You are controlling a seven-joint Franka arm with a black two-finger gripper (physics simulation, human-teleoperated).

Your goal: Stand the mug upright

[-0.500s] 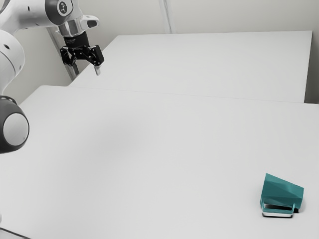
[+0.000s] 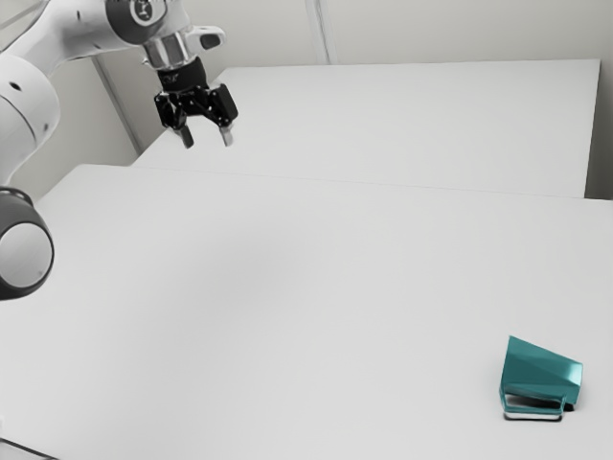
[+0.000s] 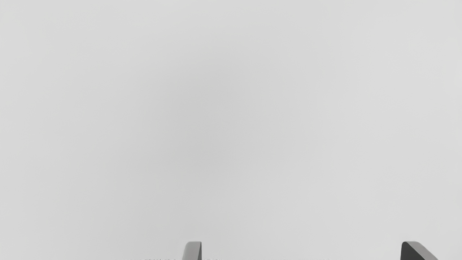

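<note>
Item, near, at the exterior view's right: one teal, faceted, tapering mug, lying on its side. Its matching loop handle faces the near side, low against the table. Position practically as half a second ago, a very slight shift at most; the gripper is well apart from it in both pictures and cannot be credited with it. Which end is the mouth cannot be told with certainty. Condition: not upright, so the task's result is outstanding.

Item, beneath it: one broad, smooth white table.

Item, farther back, at the exterior view's left: one white and dark-grey jointed arm, which has swung its hand a short way toward the exterior view's right.

Item, carried on that arm: one black two-finger gripper, raised above the far left part of the scene. State: open and empty, its grey-tipped fingers standing wide apart in the wrist view with nothing between them.

Item, farthest: one second white surface, behind the table.

Remarks: the shift trims only a little of the sideways gap; a long reach, both nearward and down, appears to remain. A hold on the mug and a tipping turn would likely follow. The tapered body may roll or skid if nudged off-centre, and the handle may obstruct a finger.
</note>
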